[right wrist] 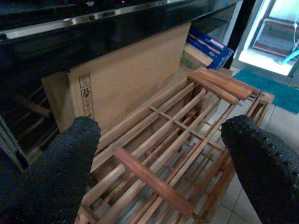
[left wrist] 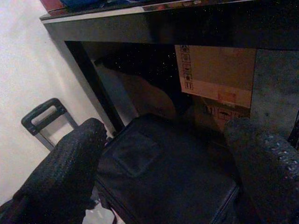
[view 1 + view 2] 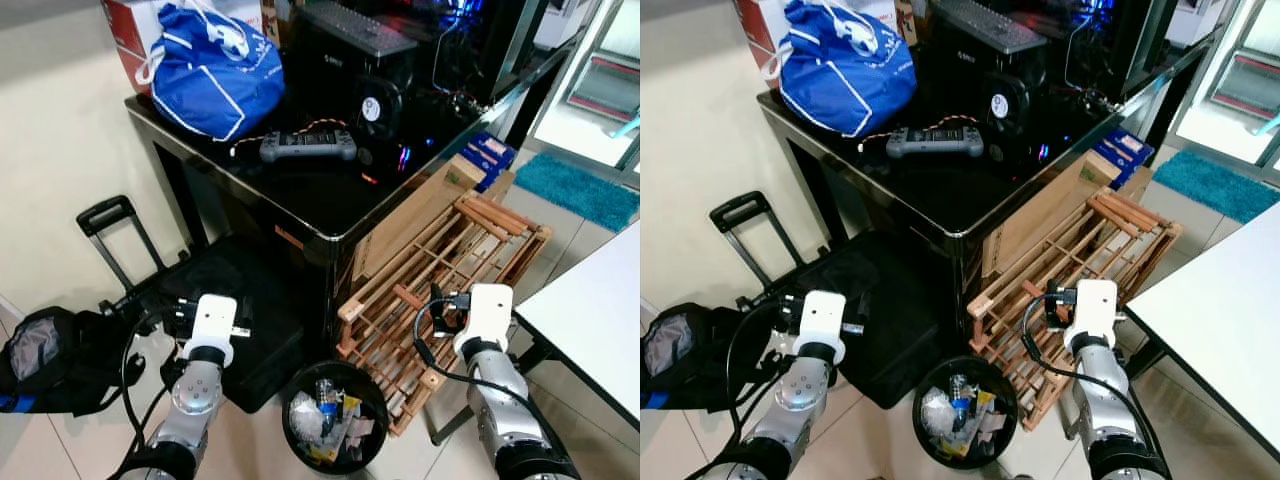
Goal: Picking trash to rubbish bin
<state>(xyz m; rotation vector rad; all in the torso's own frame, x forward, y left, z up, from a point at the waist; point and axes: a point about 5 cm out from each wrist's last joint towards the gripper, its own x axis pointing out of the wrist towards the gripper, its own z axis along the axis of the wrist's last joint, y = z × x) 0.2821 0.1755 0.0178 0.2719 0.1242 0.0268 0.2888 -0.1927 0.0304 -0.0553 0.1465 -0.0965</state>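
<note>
A round black rubbish bin (image 3: 334,415) sits on the tiled floor at the bottom centre of the head views, between the two arms, and it holds crumpled trash (image 3: 328,412): pale wrappers, a blue piece and a yellow scrap, all inside the rim. To the upper left of the bin the left gripper (image 2: 163,168) is raised in front of a black suitcase (image 3: 235,310), its two black fingers (image 2: 70,163) spread wide apart with nothing between them; the wrist view looks past them onto the case's fabric top. To the upper right the right gripper (image 1: 159,163) is likewise wide open and empty, its fingertips (image 1: 65,154) framing a folded wooden rack (image 3: 440,280) that leans tilted beside the bin against a flat cardboard box (image 1: 126,84). The box stands against the side of a glossy black table (image 3: 330,205) that fills the upper middle of the frame. On the table lie a grey handheld controller (image 3: 308,146) near the centre, a blue drawstring bag (image 3: 215,70) at upper left and a black computer case (image 3: 350,50) behind them. The suitcase's pull handle (image 3: 105,215) stands up at centre left, a dark backpack (image 3: 45,355) lies at the lower left edge, a white tabletop (image 3: 595,310) cuts in at the right edge, and a teal mat (image 3: 590,185) shows at upper right.
</note>
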